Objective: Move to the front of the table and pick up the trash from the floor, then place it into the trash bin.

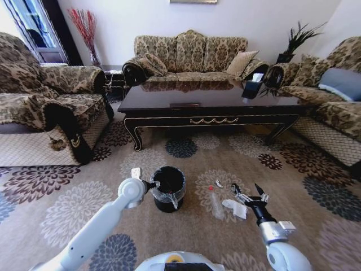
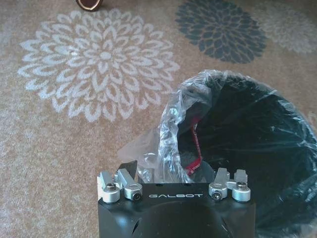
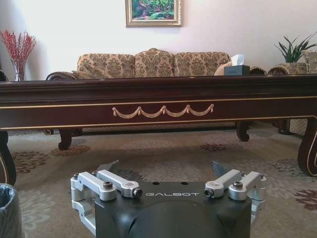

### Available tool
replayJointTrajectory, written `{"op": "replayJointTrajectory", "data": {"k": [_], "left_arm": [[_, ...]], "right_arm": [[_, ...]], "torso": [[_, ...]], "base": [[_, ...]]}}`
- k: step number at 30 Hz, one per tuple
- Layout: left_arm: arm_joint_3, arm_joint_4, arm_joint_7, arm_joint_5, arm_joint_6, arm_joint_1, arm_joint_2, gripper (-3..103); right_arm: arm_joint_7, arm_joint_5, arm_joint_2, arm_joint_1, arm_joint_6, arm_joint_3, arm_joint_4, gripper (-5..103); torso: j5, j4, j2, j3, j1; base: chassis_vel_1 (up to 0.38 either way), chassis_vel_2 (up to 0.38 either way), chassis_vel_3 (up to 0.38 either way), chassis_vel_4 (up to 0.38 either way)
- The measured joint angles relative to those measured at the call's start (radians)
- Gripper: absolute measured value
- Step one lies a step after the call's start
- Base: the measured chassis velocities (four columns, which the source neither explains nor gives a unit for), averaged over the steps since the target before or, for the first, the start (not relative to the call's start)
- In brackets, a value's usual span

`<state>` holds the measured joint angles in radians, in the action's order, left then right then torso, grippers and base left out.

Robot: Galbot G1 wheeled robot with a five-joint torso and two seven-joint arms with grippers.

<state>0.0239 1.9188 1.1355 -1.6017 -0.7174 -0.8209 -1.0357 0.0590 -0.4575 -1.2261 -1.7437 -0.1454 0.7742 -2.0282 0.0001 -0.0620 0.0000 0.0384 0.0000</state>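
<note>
The black trash bin (image 1: 168, 191) with its clear liner stands on the patterned floor (image 1: 73, 209) in front of the dark table (image 1: 208, 104). My left gripper (image 1: 150, 185) is open at the bin's left rim. In the left wrist view the left gripper (image 2: 173, 171) pushes against the liner (image 2: 171, 129), and a red strip (image 2: 195, 154) hangs inside the bin. To the right of the bin lies the trash: crumpled white paper (image 1: 236, 208) and a clear plastic bottle with a red cap (image 1: 210, 187). My right gripper (image 1: 247, 191) hovers open just right of the paper, empty (image 3: 162, 168).
Patterned sofas (image 1: 34, 107) stand left, behind and right (image 1: 333, 96) of the table. A tissue box (image 1: 252, 87) sits on the table. The table's gold-trimmed apron (image 3: 163, 110) and curved legs (image 3: 307, 148) face the right wrist. Open carpet lies around the bin.
</note>
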Motion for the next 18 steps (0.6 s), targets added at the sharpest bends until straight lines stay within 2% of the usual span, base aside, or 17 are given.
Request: {"op": "replayJointTrajectory", "data": {"k": [4, 6, 8, 10, 11, 13, 18], "left_arm": [[0.003, -0.041, 0.037, -0.031, -0.015, 0.025, -0.031, 68], [0.005, -0.049, 0.050, -0.041, -0.017, 0.030, -0.035, 68], [0.008, -0.069, 0.083, -0.064, -0.017, 0.043, -0.045, 61], [0.008, -0.081, 0.098, -0.074, -0.017, 0.051, -0.053, 61], [0.010, -0.102, 0.116, -0.088, -0.017, 0.064, -0.064, 53], [0.018, -0.133, 0.134, -0.105, -0.018, 0.084, -0.074, 49], [0.027, -0.168, 0.144, -0.130, -0.018, 0.101, -0.084, 43]], "right_arm": [[-0.003, 0.000, 0.000, -0.008, 0.001, -0.002, -0.001, 100], [-0.002, 0.001, 0.000, -0.012, 0.000, -0.002, -0.001, 100], [-0.002, 0.004, 0.001, -0.018, -0.001, -0.001, 0.003, 100], [-0.001, 0.004, 0.000, -0.019, -0.002, -0.001, 0.004, 100], [-0.001, 0.004, -0.001, -0.018, -0.002, -0.001, 0.005, 100], [-0.002, 0.004, -0.002, -0.014, -0.002, -0.005, 0.006, 100], [-0.003, 0.003, -0.003, -0.010, -0.002, -0.008, 0.006, 100]], "torso": [[0.0000, 0.0000, 0.000, 0.000, 0.000], [-0.0001, 0.0000, 0.000, 0.000, 0.000], [-0.0001, -0.0002, 0.000, 0.000, 0.000], [-0.0001, 0.0000, 0.000, 0.000, 0.000], [-0.0002, 0.0000, 0.000, 0.000, 0.000], [0.0000, -0.0001, 0.000, 0.000, 0.000], [0.0000, 0.0000, 0.000, 0.000, 0.000]], "base": [[0.000, 0.000, 0.000, 0.000], [0.000, 0.000, 0.000, 0.000], [0.000, 0.000, 0.000, 0.000], [0.000, 0.000, 0.000, 0.000], [0.000, 0.000, 0.000, 0.000], [0.000, 0.000, 0.000, 0.000], [0.000, 0.000, 0.000, 0.000]]}}
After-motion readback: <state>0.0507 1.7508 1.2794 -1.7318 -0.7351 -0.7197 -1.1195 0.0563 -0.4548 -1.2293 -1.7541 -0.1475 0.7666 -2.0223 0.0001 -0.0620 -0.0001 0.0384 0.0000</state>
